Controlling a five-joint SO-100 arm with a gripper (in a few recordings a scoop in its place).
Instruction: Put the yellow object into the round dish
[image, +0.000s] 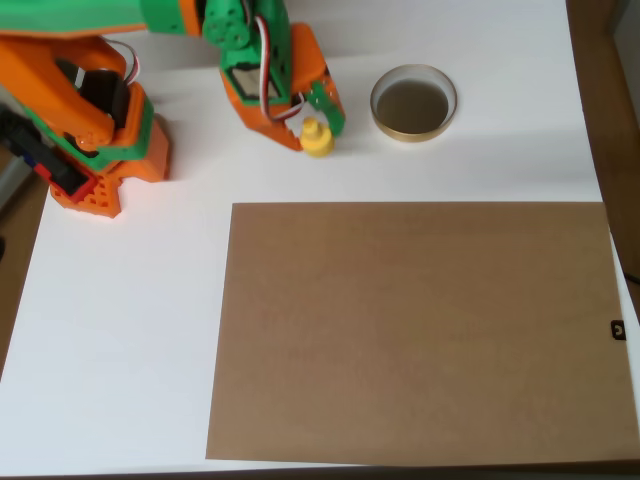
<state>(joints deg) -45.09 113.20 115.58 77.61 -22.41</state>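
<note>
Overhead view: your gripper (312, 125) is down near the top edge of the tabletop (120, 330), a bit left of centre. The yellow object (318, 138) sits right at the fingertips, between the green finger (326, 105) on the right and the orange finger (280, 130) on the left. Looks like the jaws are closing round it or already pinching it, but can't tell for sure from above whether there's real contact on both sides, so the pincer state is unclear. Can't tell either if the piece is lifted or on the table; no clear gap under it, prob on the surface.

Round dish (413, 103) is to the right of the gripper along the same top edge, near but apart from the yellow piece. Inside is dark and has nothing in it. So the drop isn't done.

Progress, my read: approach done, you're at the grasp step. Left to do: confirm grip, lift, move right over the dish, release inside the rim. Short travel, nothing between piece and dish.

Other stuff: big brown sheet (415, 330) covers most of the lower right of the tabletop, out of the way of the move. Arm base (95, 130) sits at the top left corner.

Watch: the piece is small w/ a knob on top, so it could slip or tip if the pinch is off-centre.
</note>
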